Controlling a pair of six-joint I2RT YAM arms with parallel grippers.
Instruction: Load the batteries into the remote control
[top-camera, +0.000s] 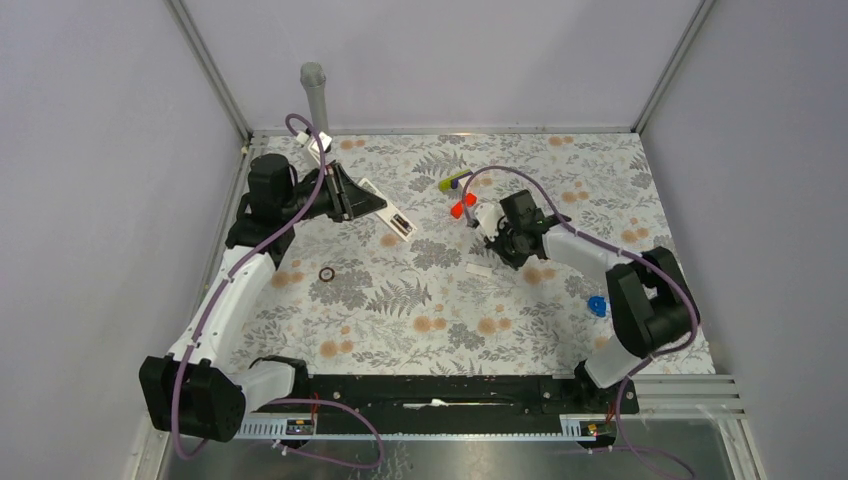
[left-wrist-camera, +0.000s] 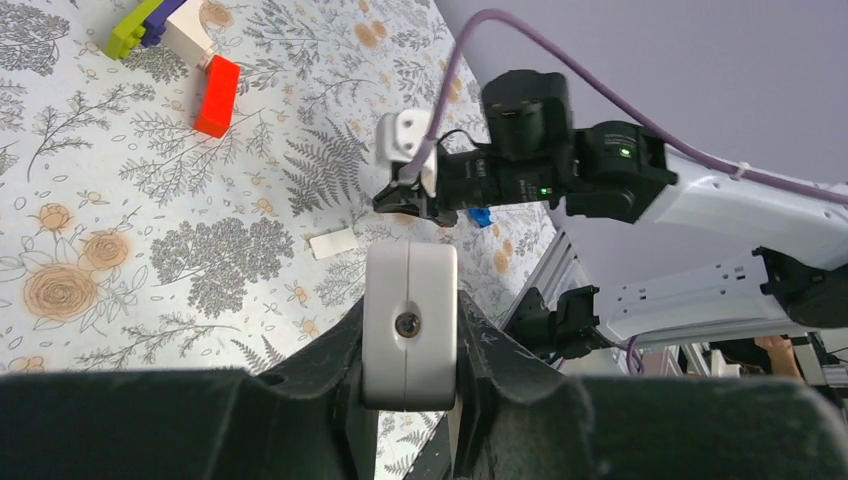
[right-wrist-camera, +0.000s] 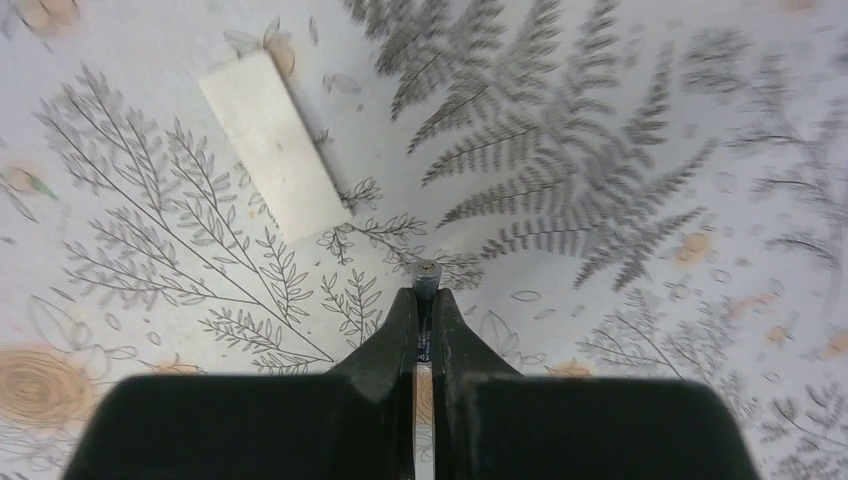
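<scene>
The remote control (top-camera: 388, 210), a slim white bar, is held at its far end by my left gripper (top-camera: 348, 196) near the back left. In the left wrist view its end face (left-wrist-camera: 410, 375) sits clamped between the jaws of the left gripper (left-wrist-camera: 410, 308). My right gripper (top-camera: 508, 247) hovers low over the table's middle, shut on one battery (right-wrist-camera: 427, 272), a thin dark cylinder whose tip pokes out past the right gripper's (right-wrist-camera: 425, 297) fingertips. The second battery is still in the remote control.
A small flat white cover piece (top-camera: 480, 270) lies just left of the right gripper, also in the right wrist view (right-wrist-camera: 272, 143). A red block (top-camera: 463, 206) and a yellow-green piece (top-camera: 452, 182) lie behind it. A dark ring (top-camera: 326, 273) and a blue piece (top-camera: 597, 305) lie on the cloth. A grey post (top-camera: 314, 90) stands at the back.
</scene>
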